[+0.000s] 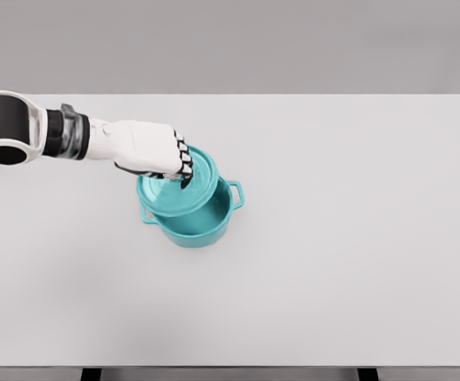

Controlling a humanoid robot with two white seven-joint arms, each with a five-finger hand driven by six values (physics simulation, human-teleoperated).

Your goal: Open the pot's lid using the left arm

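Teal pot (200, 222) and lid (178, 184), white robot hand (152, 148).

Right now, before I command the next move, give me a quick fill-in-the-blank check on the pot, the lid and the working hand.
1. The hand gripping the lid is the robot's ____ hand.
2. The pot and its lid share one colour: ____.
3. The lid sits shifted toward the picture's ____, leaving part of the pot's inside exposed.
4. The pot stands on a ____ table.

Missing words: left; teal; left; white
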